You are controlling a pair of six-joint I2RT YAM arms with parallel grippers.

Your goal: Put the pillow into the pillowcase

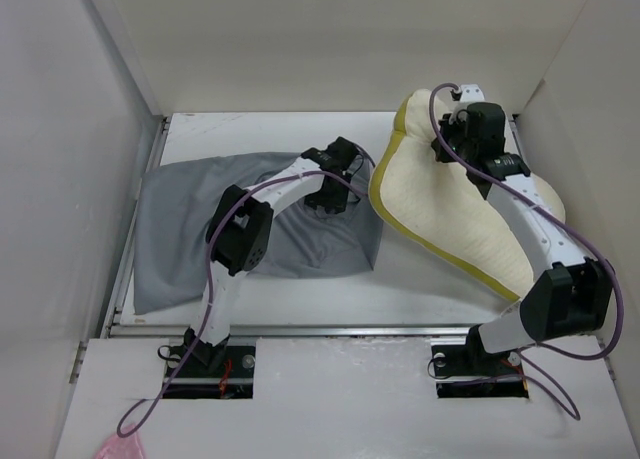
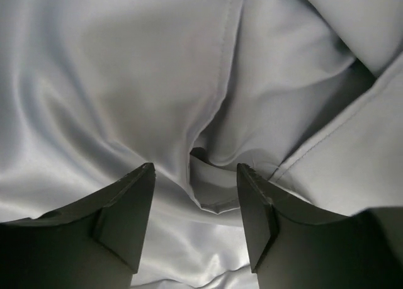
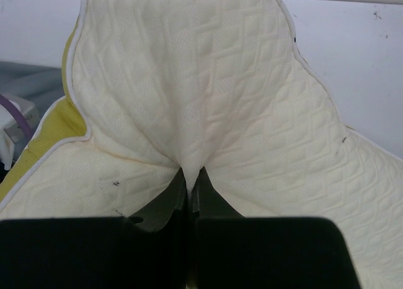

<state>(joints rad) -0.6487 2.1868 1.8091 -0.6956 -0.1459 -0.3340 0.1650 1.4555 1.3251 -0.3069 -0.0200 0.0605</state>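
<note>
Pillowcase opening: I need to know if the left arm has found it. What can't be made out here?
- Mouth of the pillowcase: top view, the left arm covers part of the right edge; left wrist view, too close, only folds and a seam.
- The left gripper: whether it pinches the fold between its fingers.
- The pillow: top view, the right arm hides its middle.

Pale cream with quilted diamond pattern on pillow (image 3: 208, 81) face, bright yellow along edge band (image 3: 69, 113). Plain grey, unpatterned, across pillowcase (image 1: 180, 229). White on table (image 1: 430, 289).
</note>
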